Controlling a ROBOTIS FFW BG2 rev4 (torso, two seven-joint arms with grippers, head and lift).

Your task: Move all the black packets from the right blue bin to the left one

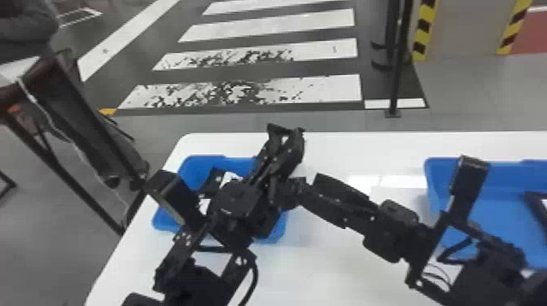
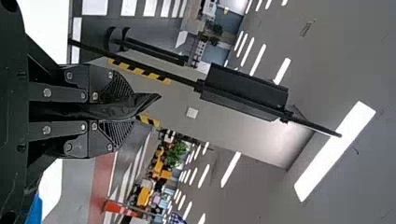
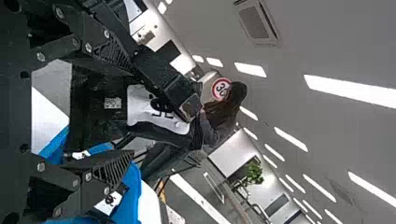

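Transfer, seemingly partial: labelled packets (image 3: 108, 201) lay in the left bin (image 1: 203, 161), another black packet (image 2: 146, 101) was pinched by the left gripper (image 2: 135, 108), one dark packet (image 1: 536, 208) awaited in the right bin (image 1: 508, 175), the right gripper (image 3: 132, 108) spread.

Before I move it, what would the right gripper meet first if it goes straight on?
Most likely the left arm, its black body directly ahead of the right gripper; the gap is hard to judge.
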